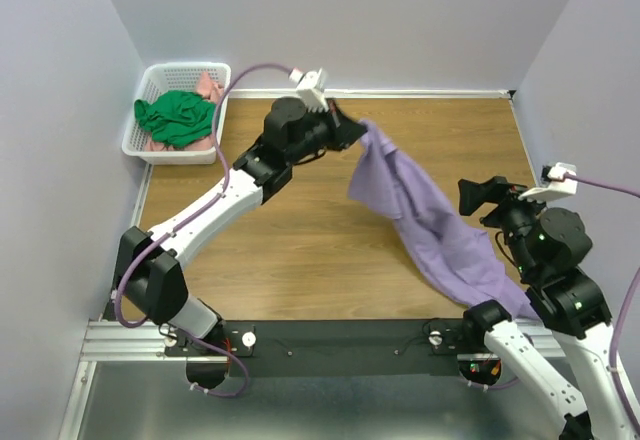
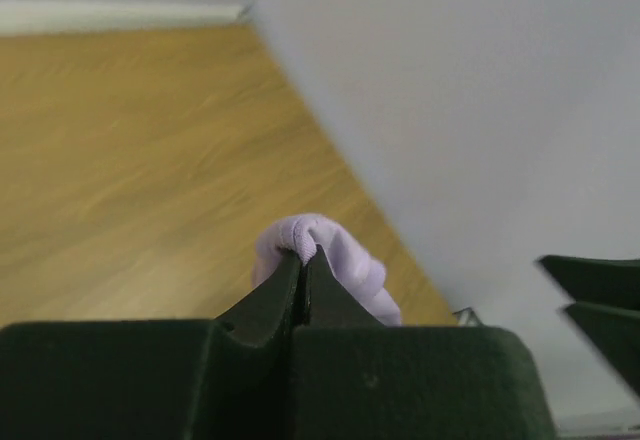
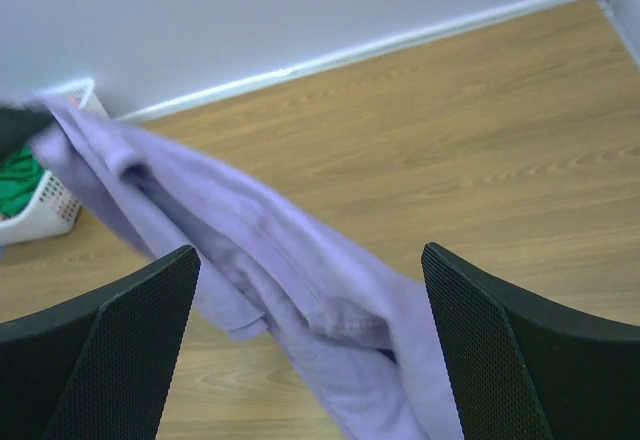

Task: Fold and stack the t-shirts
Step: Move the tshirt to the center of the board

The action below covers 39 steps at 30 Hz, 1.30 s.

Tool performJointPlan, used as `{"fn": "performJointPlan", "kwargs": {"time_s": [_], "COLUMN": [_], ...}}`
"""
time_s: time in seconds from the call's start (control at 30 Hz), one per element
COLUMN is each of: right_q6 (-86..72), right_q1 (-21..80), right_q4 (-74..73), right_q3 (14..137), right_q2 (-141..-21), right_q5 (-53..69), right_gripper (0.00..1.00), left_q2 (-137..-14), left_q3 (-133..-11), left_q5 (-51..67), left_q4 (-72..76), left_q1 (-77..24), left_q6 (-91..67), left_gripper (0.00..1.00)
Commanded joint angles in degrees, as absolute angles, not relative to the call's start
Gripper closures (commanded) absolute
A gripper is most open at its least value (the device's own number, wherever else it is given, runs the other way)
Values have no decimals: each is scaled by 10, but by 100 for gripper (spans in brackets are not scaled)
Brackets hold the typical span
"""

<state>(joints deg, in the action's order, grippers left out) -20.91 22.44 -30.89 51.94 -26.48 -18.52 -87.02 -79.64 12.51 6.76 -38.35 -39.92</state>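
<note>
Left gripper (image 1: 358, 132) pinches the limp, light lavender t-shirt (image 1: 430, 222); spread right gripper (image 3: 308, 255) should grasp its lower-right trailing edge.

pink garment (image 1: 208, 86): mostly under green shirt (image 1: 175, 118) | purple shirt (image 1: 430, 210) hem: behind right arm (image 1: 560, 255) | basket (image 3: 50, 205): cut by left edge of right wrist view

The left arm (image 1: 205, 215) and right arm (image 1: 572, 298) had white shells, black joints, and purple cables (image 1: 221, 130); the fingers (image 3: 120, 350) were black.

No legible text, labels, brands or numbers on any surface in the three views.
</note>
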Motion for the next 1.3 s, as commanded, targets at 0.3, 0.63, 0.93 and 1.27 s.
{"fn": "performJointPlan", "kwargs": {"time_s": [0.3,0.63,0.93,1.27], "right_q6": [-325,-359,-418,-566], "right_q1": [227,224,224,207], "right_q4": [-337,-340,-351,-461], "right_q3": [459,401,364,388], "right_q2": [-428,-588,-657,-657], "right_q5": [-185,-178,-162,-297], "right_gripper": [0,19,26,22], "left_q2": [-772,-741,-790,-808], "left_q3": [-483,-413,-437,-470], "left_q5": [53,18,20,33], "left_q4": [71,-22,-20,-29], "left_q1": [-244,-137,-117,-117], "left_q6": [-415,-400,-363,-330], "left_gripper": [100,100,100,100]}}
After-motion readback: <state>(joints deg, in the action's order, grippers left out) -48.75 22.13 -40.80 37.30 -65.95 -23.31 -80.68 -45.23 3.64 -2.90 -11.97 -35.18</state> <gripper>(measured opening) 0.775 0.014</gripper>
